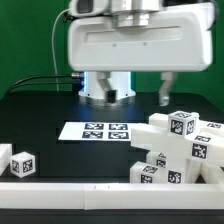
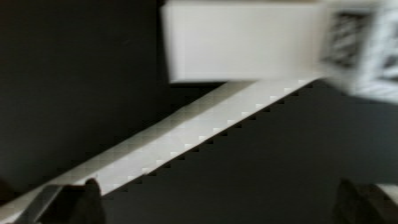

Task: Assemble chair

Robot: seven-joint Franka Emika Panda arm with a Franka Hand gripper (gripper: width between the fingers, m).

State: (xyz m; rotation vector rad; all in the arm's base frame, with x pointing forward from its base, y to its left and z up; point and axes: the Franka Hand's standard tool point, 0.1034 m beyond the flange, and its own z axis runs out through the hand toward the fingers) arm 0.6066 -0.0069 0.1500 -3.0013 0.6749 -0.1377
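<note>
chair parts (image 1: 178, 150): one tagged white heap, lower right | small tagged cubes (image 1: 21, 162): two, one lower left, one atop the heap | marker board (image 1: 97, 131): four tags | no readable writing | fingers (image 2: 71, 201): apart, empty

- The chunky white plastic chair parts (image 1: 180, 150), panels and bars bearing square black-and-white tags, lie heaped on the black table at the exterior view's right, near the front edge.
- Several pieces touch and overlap; some sit tilted, with tags facing different ways.
- In the wrist view a blurred white block (image 2: 249, 40) shows from above, a tagged piece just beside it.
</note>
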